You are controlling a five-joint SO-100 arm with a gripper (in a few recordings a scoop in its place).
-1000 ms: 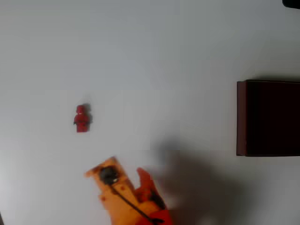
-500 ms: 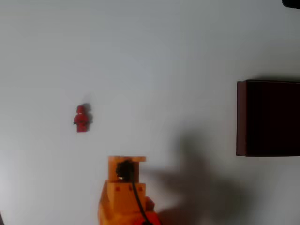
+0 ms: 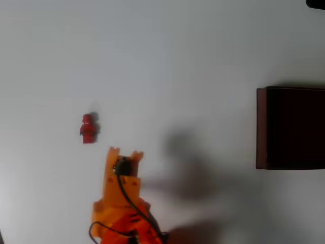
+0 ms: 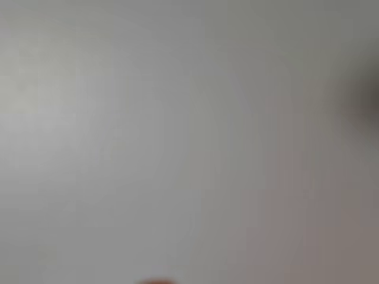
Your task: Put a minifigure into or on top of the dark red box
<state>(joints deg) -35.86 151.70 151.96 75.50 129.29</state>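
In the overhead view the minifigure (image 3: 88,129), tiny and all red, lies on the white table at the left. My orange gripper (image 3: 124,151) comes in from the bottom edge, and its two tips sit just below and to the right of the figure without touching it. The tips stand apart with nothing between them. The dark red box (image 3: 291,128), with maroon walls and a near-black inside, sits at the right edge, far from both. The wrist view is a blur of grey table.
The arm's shadow (image 3: 195,175) falls on the white table (image 3: 167,61) between gripper and box. A dark object (image 3: 316,3) pokes in at the top right corner. A dark smear (image 4: 370,97) shows at the right edge of the wrist view.
The gripper has swung left and moved up toward the minifigure, and its tips now point at the area just right of the figure. Minifigure and box have not moved.
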